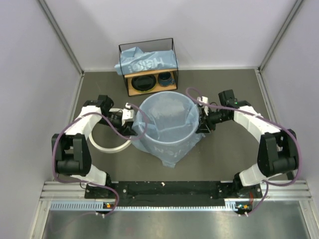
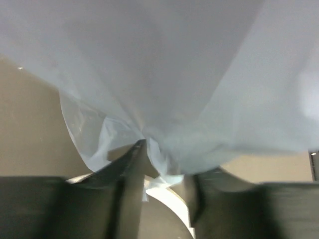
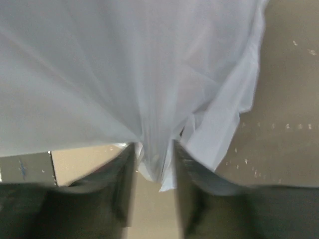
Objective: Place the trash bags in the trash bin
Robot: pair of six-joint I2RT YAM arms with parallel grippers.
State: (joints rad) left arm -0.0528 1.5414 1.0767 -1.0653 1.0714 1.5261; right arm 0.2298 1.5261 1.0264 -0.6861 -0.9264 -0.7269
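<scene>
Here, right gripper [image 3: 154, 169] narrow on the trash bag [image 3: 124, 74]; left gripper [image 2: 167, 174] at it, grip unclear.

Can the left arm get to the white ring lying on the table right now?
Probably yes, once free. The ring lies in the open on the table right beside that arm, but the left gripper has bag film between its fingers, so it would likely need to let go first.

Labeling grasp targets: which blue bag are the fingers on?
The plain opened-out trash bag at centre: its film gathers between the right fingers and at the left fingers. The lettered bag sits untouched on the shelf.
</scene>
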